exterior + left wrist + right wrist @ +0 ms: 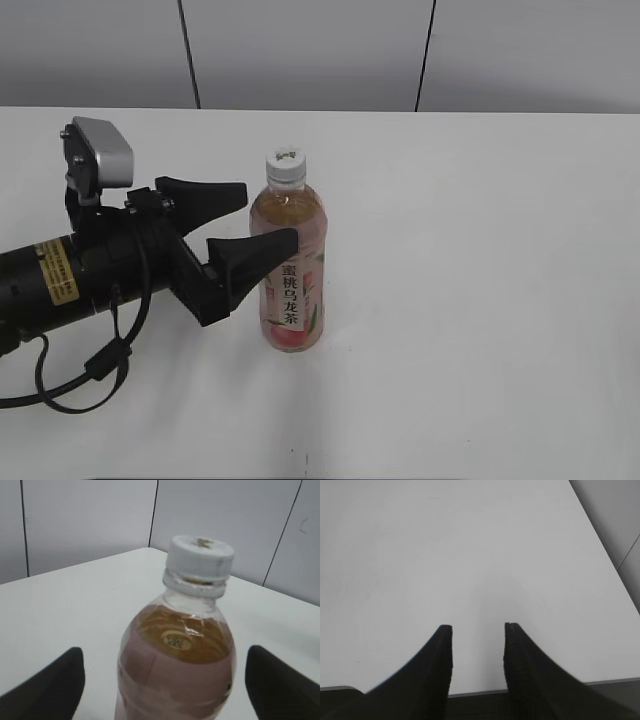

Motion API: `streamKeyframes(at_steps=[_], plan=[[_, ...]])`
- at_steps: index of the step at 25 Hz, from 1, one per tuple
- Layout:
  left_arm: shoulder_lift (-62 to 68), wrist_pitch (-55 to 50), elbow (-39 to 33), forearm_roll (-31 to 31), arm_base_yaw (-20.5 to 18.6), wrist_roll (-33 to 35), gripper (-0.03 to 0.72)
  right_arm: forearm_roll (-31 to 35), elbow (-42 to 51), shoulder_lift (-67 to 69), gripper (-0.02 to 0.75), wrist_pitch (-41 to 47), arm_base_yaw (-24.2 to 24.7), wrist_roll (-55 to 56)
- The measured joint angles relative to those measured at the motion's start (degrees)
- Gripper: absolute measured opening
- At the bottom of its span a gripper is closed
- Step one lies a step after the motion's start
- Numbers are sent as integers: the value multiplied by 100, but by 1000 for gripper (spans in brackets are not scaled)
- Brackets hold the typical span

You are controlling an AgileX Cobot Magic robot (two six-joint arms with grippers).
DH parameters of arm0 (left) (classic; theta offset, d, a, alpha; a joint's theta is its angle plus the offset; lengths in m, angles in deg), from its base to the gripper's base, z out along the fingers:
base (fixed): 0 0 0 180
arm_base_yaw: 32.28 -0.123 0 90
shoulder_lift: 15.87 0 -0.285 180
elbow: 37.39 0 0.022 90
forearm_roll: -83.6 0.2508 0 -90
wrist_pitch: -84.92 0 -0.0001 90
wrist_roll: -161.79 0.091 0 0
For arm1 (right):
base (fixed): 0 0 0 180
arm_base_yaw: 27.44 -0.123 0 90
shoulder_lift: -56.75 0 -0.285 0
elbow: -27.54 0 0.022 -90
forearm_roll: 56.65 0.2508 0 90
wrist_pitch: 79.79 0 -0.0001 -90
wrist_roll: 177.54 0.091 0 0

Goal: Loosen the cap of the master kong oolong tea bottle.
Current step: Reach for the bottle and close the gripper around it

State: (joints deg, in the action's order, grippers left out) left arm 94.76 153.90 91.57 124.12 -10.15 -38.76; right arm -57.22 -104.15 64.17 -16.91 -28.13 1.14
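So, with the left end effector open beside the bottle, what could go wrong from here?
1. The bottle is tall, slim and upright, and nothing holds it. One finger of the left end effector looks very close to its side, so a sideways push might tip it.
2. The right end effector is over bare table, far from the cap. If the cap is twisted before the body is held firmly, the bottle may just spin.

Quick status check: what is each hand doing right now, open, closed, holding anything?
Left hand: open, straddling the slim clear plastic tea bottle, not gripping.
Right hand: open, holding nothing, over the white table.
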Motion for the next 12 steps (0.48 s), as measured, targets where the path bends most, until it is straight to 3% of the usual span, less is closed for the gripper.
streamKeyframes(at_steps=[12], plan=[[0, 0, 0, 108, 0, 0, 592, 0, 0, 0, 269, 0, 0, 0]])
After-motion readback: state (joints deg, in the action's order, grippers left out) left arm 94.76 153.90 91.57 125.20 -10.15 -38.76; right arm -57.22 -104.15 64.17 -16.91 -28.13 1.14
